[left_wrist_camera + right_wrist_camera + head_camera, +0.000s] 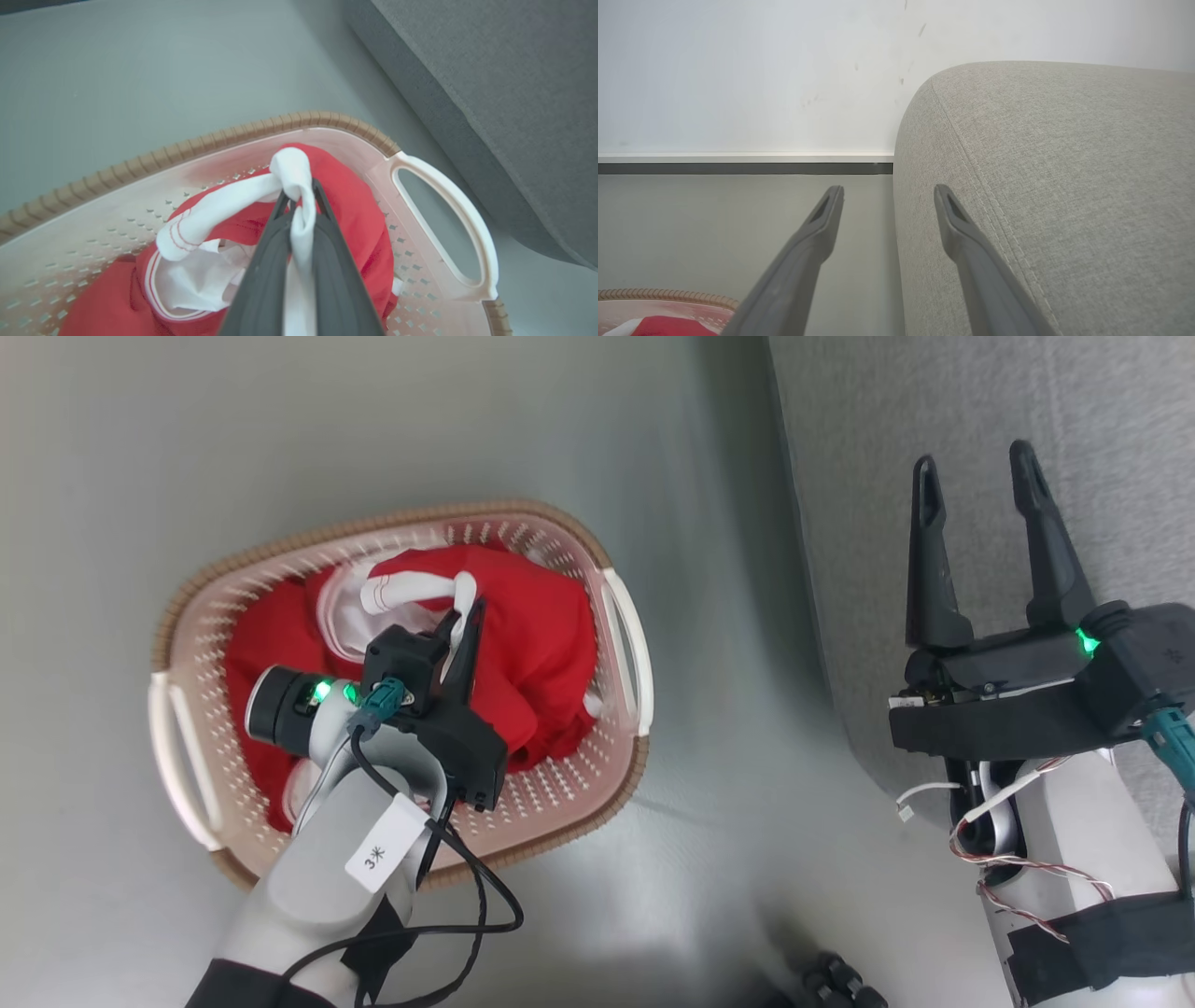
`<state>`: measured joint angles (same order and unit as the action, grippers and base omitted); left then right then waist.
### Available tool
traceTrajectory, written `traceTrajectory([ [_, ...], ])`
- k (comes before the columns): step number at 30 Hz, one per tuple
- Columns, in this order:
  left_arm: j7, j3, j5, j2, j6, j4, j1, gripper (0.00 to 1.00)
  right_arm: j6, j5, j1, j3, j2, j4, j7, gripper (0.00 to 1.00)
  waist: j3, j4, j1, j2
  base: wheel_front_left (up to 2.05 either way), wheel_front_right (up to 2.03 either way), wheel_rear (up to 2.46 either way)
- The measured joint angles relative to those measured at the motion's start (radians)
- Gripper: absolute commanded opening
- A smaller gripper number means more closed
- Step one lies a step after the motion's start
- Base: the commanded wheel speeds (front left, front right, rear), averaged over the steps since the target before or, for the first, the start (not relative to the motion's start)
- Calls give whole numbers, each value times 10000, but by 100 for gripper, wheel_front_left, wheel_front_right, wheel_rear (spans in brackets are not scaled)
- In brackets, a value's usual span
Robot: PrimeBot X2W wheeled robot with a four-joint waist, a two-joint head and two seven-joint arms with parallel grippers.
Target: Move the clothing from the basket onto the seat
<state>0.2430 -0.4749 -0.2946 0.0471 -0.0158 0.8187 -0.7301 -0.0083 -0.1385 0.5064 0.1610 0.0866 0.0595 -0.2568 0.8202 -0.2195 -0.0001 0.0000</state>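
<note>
The basket [627, 644] stands on the floor at the left, cream with a brown rim [140, 158]. Red clothing [537, 644] with white trim fills it. My left gripper [471, 616] reaches into the basket and is shut on a white band of the clothing [299, 186], pinched between its two dark fingers [266, 270]. That band bunches up over the fingertips and a striped white cuff [180, 233] trails off to the left. My right gripper [976, 476] hovers open over the grey seat [980, 411], nothing between its fingers [812, 242]. The seat's rounded edge [1017, 163] lies just left of them.
Grey floor [280, 429] surrounds the basket, with a strip of floor between basket and seat. A white wall [738, 70] with a dark skirting line stands behind. Loose cables hang from both forearms. A dark part of my base [836, 980] shows at the bottom edge.
</note>
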Motion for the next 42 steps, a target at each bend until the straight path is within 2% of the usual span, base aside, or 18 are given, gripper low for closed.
traceTrajectory([
  [16,65,94,-19,-21,263,-1012,-124,0,17,-2,-313,-330,-2,1450,0,100,-2200,817,-1,-1,0,0,0],
  [23,65,12,71,-48,564,-1507,-174,0,100,-4,-593,-362,-4,1958,0,100,-3241,1157,-1,-1,0,0,0],
  [42,65,36,-138,44,963,-1475,-169,0,617,-12,-1570,234,-111,3379,2,100,-6277,1566,-1,-1,0,0,0],
])
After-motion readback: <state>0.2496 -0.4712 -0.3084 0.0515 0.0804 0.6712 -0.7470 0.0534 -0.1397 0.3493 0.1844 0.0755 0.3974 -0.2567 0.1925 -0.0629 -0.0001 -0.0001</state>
